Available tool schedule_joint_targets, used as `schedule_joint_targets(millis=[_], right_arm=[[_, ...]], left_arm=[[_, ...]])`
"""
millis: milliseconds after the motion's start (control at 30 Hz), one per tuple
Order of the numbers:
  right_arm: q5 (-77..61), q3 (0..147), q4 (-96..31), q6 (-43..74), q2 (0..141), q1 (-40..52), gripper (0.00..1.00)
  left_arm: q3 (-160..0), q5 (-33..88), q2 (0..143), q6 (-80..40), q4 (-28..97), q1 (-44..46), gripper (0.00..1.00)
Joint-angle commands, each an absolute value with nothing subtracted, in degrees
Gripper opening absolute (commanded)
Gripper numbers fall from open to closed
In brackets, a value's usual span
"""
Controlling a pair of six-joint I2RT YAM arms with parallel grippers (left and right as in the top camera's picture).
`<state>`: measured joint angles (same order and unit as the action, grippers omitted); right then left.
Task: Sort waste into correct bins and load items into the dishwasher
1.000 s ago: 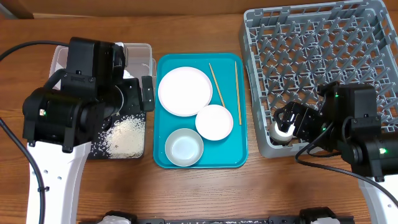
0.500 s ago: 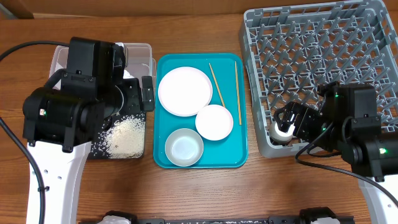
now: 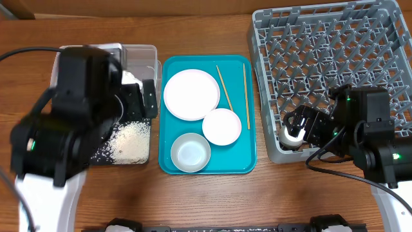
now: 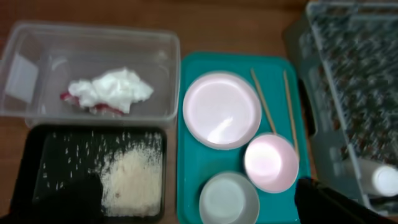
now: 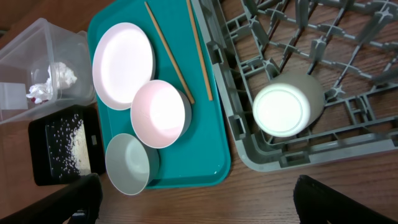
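The clear tub [image 4: 37, 43] holds the white napkin [image 4: 115, 87] and the red wrapper [image 4: 71, 98]. The black tray [image 4: 37, 134] in front of it holds the rice [image 4: 134, 180]. My left gripper [image 4: 199, 205] is open and empty, high above the bins and the teal tray [image 3: 248, 154]. That tray carries a large plate [image 3: 191, 95], two bowls and two chopsticks [image 3: 224, 87]. The grey rack [image 3: 335, 58] holds a small white cup [image 5: 285, 106] in its front left corner. My right gripper [image 5: 199, 205] is open and empty above that corner.
The left arm [image 3: 71, 122] covers much of both bins in the overhead view. Bare wooden table [image 3: 212, 200] runs along the front. The rack fills the right side of the table.
The left arm has risen a little and is blurred now. The right arm and the dishes have not moved.
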<state>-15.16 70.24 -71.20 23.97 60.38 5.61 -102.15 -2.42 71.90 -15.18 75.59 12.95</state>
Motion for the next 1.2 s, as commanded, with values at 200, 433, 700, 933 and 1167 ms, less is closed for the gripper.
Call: schedule_joint_targets(millis=[200,433,700,933,1167], right_arm=[[-15.11,71.33,-71.05,23.62,59.83,5.28,1.00],[-15.11,71.33,-71.05,23.64,59.83,5.28,1.00],[-15.11,71.33,-71.05,23.62,59.83,5.28,1.00],[-15.11,71.33,-71.05,23.64,59.83,5.28,1.00],[-15.11,71.33,-71.05,23.64,59.83,5.28,1.00]], left_arm=[[-74.98,-1.69,50.13,-6.24,46.15,13.56,1.00],[-49.95,-0.43,32.40,-4.19,28.25,13.50,1.00],[-25.19,2.28,13.17,-3.81,15.27,13.41,1.00],[-12.64,3.22,2.20,-3.81,10.00,13.43,1.00],[-4.62,4.56,0.19,-4.08,5.67,13.45,1.00]])
